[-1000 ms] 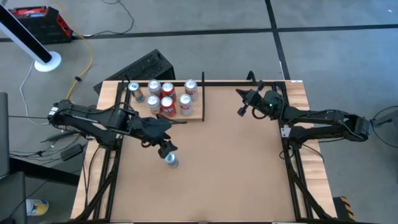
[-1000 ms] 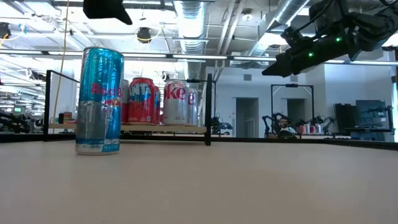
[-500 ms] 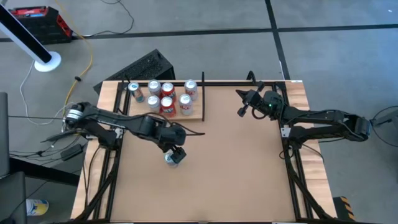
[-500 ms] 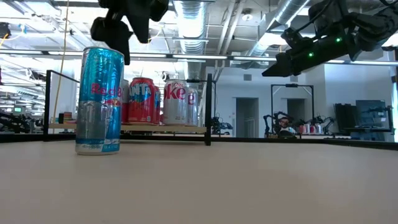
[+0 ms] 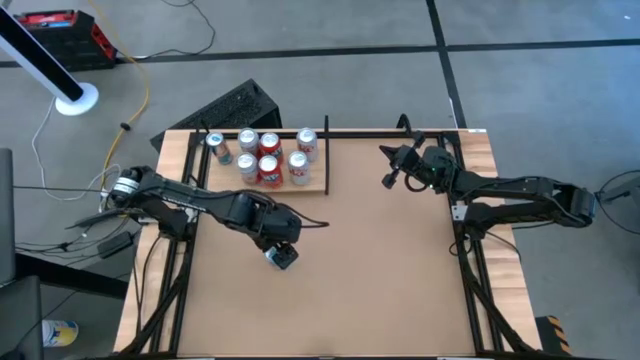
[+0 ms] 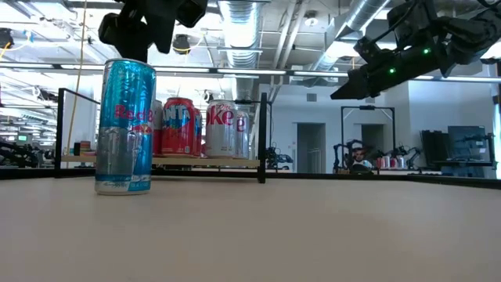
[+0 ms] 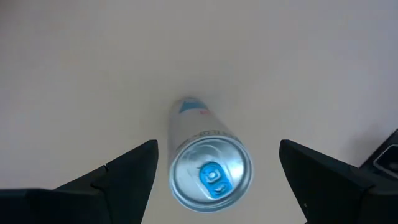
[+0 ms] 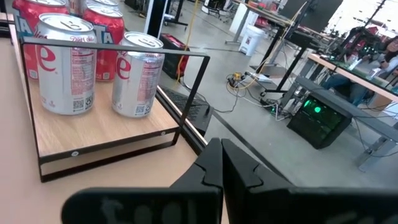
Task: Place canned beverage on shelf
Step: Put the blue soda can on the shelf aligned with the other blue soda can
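Now, left claw (image 7: 214,163): held wide open above tall blue-and-silver can (image 7: 210,171), nothing gripped.
Right claw (image 8: 221,163): shut, empty, beside pale-wood shelf (image 8: 93,130).

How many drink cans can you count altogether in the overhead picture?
8: seven standing on the shelf at the table's back-left, and one slim blue can alone on the tabletop under the open left gripper.

Grey concrete floor (image 5: 330,25), exposed ceiling ducts (image 6: 243,23), workbenches (image 8: 348,74) behind table.
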### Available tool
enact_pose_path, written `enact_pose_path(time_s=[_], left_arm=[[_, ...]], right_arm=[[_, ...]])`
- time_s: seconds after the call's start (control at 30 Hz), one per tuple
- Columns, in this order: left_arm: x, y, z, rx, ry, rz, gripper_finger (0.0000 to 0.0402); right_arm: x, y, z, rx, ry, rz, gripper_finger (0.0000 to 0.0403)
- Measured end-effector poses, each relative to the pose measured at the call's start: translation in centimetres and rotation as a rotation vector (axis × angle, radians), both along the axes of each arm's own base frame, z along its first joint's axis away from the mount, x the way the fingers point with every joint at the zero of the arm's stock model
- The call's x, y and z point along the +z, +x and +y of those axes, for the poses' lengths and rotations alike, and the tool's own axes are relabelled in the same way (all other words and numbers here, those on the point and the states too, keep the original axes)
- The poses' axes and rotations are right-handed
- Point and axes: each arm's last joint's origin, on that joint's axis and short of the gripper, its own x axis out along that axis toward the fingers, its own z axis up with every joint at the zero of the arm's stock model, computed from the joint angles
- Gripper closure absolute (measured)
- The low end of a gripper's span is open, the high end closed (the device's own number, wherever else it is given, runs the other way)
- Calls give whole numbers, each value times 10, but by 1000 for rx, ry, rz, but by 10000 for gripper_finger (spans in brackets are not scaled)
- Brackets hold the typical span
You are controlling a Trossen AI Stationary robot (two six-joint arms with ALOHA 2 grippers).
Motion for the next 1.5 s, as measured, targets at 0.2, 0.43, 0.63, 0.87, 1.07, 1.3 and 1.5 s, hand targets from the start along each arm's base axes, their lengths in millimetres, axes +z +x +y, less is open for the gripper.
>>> enact_pose_path(time_s=[0.2,0.43,0.63,0.87,1.07,1.3,1.5], left_arm=[[-1,-2,-5,8,-4,9,82],[-1,-2,-9,31,-11,10,82],[-5,-1,-11,71,-22,26,82],[-13,3,-14,62,-25,55,82],[-20,6,-16,40,-37,85,82],[-24,8,-17,28,-53,108,82],[-24,7,-17,24,-56,113,92]], right_arm=[[0,0,0,-1,4,-2,383],[0,0,0,-1,4,-3,383],[0,0,0,-1,5,-3,383],[0,0,0,-2,8,-2,383],[0,0,0,-2,7,-3,383],[0,0,0,-2,7,-2,383],[0,0,0,-2,7,-1,383]])
